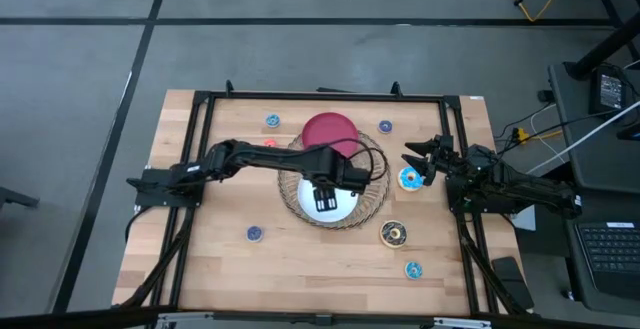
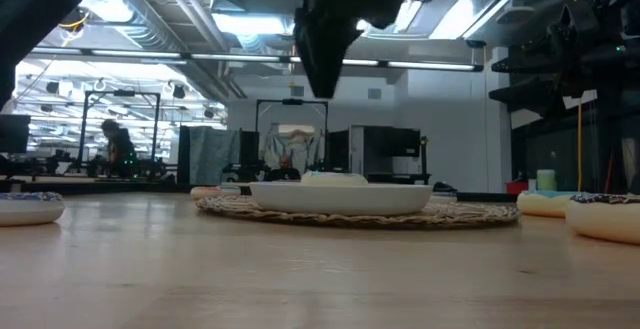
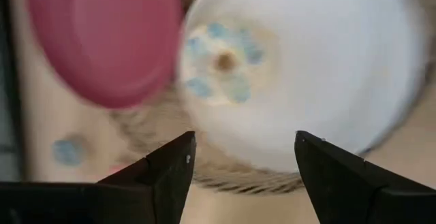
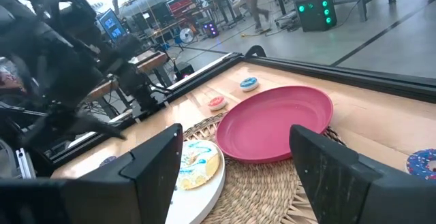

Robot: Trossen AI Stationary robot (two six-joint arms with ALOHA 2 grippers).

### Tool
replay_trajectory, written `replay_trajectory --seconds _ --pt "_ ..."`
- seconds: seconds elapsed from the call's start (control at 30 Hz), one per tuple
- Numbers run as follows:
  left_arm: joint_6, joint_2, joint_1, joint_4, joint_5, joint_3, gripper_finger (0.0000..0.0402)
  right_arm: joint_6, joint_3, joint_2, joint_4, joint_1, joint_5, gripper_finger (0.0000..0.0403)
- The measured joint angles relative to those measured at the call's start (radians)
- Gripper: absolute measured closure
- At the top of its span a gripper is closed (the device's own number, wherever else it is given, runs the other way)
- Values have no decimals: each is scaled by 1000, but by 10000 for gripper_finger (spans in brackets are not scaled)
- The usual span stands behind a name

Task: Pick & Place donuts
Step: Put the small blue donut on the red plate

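Donut [image 3: 221, 64] on white plate [image 3: 327, 81] | below left end effector [image 3: 242, 166], fingers wide, empty | right end effector [image 1: 420, 159] wide

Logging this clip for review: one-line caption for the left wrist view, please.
Open left hand above the white plate, where a blue-iced donut lies; red plate beside it.

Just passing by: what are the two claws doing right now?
Left claw: open, empty, above the white plate.
Right claw: open, empty, near a blue donut.
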Motion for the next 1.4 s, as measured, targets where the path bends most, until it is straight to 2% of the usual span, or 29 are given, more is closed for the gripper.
replay_trajectory --seconds 0.07,0.13,0.47,0.57,1.0,1.4 --pt "-25 -17 -11 3 75 -2 157 0 0 0 0 0 0 132" --pt "-44 -31 -30 -3 99 -1 157 0 0 0 0 0 0 132" --pt "-165 -98 -78 0 52 -2 157 0 0 0 0 0 0 132" --pt "-231 -125 -92 0 53 -42 157 0 0 0 0 0 0 132" --pt "-495 -377 -162 14 92 -468 157 0 0 0 0 0 0 132" --pt "-731 -540 -250 154 170 -809 157 0 0 0 0 0 0 132"
